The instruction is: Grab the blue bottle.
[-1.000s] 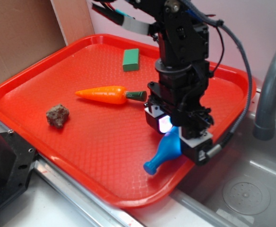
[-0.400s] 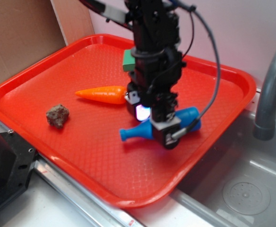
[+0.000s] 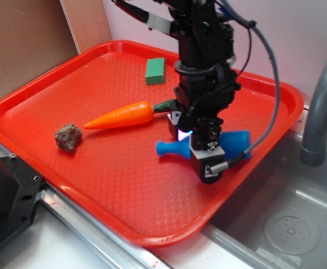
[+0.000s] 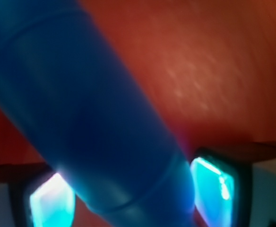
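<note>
The blue bottle (image 3: 237, 140) lies crosswise in my gripper (image 3: 200, 147), its flared cap (image 3: 166, 148) pointing left and its body sticking out to the right. The gripper points down over the right half of the red tray (image 3: 51, 84) and is starting to close on the bottle's middle. In the wrist view the bottle (image 4: 95, 118) fills most of the frame, with the gripper (image 4: 133, 198) still open round it. A glowing pad (image 4: 53, 203) is on one side of it and a second pad (image 4: 213, 187) on the other. Whether the bottle touches the tray I cannot tell.
An orange toy carrot (image 3: 121, 115) lies just left of the gripper, its green stem near the fingers. A green block (image 3: 155, 70) sits at the tray's back and a brown rock (image 3: 68, 137) at its left. A grey faucet (image 3: 320, 112) and metal sink (image 3: 286, 224) are to the right.
The bottle shifted from the tray's front right towards the middle and swung level. The carrot has been nudged and now lies tilted, tip lower left.
</note>
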You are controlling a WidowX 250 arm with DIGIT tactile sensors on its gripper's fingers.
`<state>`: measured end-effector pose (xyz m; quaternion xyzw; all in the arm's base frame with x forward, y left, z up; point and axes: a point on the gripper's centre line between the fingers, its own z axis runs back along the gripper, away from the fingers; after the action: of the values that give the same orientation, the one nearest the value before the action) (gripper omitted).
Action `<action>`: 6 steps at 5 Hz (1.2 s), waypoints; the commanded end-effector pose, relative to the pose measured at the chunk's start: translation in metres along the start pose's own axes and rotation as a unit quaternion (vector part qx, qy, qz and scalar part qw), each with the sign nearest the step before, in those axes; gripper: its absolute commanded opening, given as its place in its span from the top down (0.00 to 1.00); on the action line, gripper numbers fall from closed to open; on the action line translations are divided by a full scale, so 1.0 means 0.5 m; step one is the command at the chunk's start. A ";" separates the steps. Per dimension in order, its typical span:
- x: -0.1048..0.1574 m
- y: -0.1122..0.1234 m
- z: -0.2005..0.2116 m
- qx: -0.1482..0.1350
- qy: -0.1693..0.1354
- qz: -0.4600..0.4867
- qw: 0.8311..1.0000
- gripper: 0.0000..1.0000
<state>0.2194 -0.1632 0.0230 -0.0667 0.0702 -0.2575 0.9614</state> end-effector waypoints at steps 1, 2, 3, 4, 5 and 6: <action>-0.006 -0.005 0.015 0.020 0.000 -0.046 0.999 1.00; 0.013 0.033 0.080 0.035 -0.019 -0.028 0.999 1.00; -0.020 0.054 0.186 0.039 -0.082 -0.002 0.996 1.00; -0.122 0.046 0.276 0.061 -0.136 0.082 0.985 1.00; -0.197 0.051 0.357 0.070 -0.168 0.182 0.966 1.00; -0.252 0.062 0.398 0.071 -0.169 0.254 0.950 1.00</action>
<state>0.1664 -0.0471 0.2165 -0.0152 -0.0802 -0.0005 0.9967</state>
